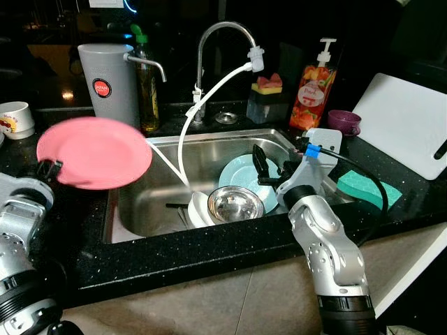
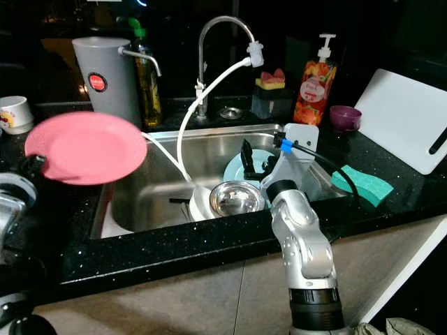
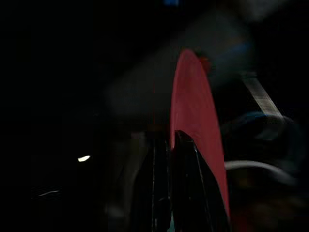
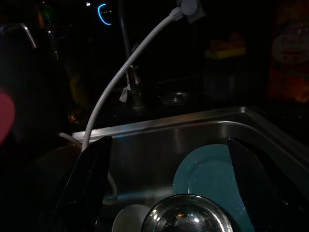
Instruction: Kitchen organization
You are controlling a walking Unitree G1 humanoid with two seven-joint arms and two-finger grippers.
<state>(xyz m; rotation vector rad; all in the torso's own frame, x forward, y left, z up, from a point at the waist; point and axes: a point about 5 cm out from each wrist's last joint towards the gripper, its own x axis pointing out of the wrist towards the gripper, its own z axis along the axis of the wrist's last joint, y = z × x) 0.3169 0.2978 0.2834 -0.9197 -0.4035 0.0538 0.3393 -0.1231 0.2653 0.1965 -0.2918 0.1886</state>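
- The left gripper (image 3: 169,193) has its two black fingers pressed together on the rim of the pink plate (image 1: 94,152), holding it clear of the counter, out to the left of the sink (image 1: 174,148). The left wrist view is dark and blurred, so how deep the rim sits between the fingers is hard to judge.
- The right gripper (image 1: 269,166) hangs over the basin with its fingers spread wide and nothing between them. In the right wrist view the gap frames the teal plate (image 4: 207,179) and the steel bowl (image 4: 188,220).
- Just below and ahead of the open jaws, the teal plate leans against the right sink wall; the steel bowl sits in front of it, with a white dish (image 1: 199,208) beside it.
- Further out, a white hose (image 1: 202,105) runs from the faucet (image 1: 223,31) down into the sink.
- On the counter to the right of those jaws lie a green sponge (image 1: 363,188) and a white cutting board (image 1: 405,122).
- Judging by this, the work is at an early-to-middle stage: one plate is lifted out, not yet set down, and three dishes and some cutlery remain in the basin.
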